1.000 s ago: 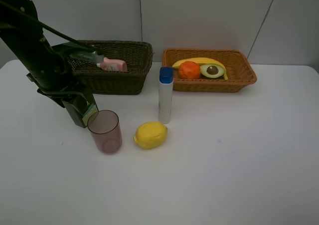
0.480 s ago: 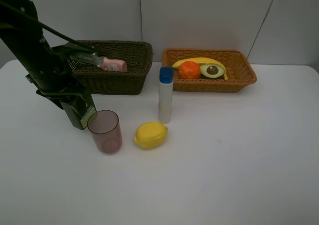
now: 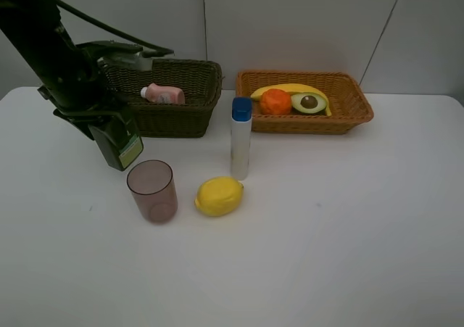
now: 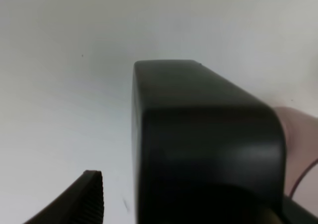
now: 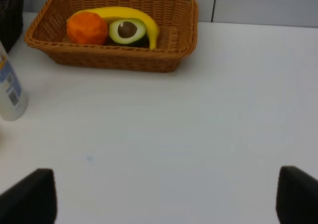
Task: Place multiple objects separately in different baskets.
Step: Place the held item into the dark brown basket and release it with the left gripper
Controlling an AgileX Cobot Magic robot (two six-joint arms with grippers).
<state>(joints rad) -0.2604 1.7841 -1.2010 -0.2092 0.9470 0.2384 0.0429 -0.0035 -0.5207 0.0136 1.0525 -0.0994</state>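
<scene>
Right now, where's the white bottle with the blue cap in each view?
Exterior high: the white bottle stands upright near the centre, just behind the lemon.
Left wrist: not in it; a dark bottle fills most of the view.
Right wrist: only its lower body shows, cut off at the frame edge.
Shared landmark: the tan basket holding the orange, seen in the exterior and right wrist views.

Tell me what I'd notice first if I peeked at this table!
The big black robot arm on the left, holding a dark green bottle just behind the pinkish tumbler. Then the bright yellow lemon near the middle of the white table, beside a tall white bottle, and the orange basket at the back right with fruit inside.
</scene>
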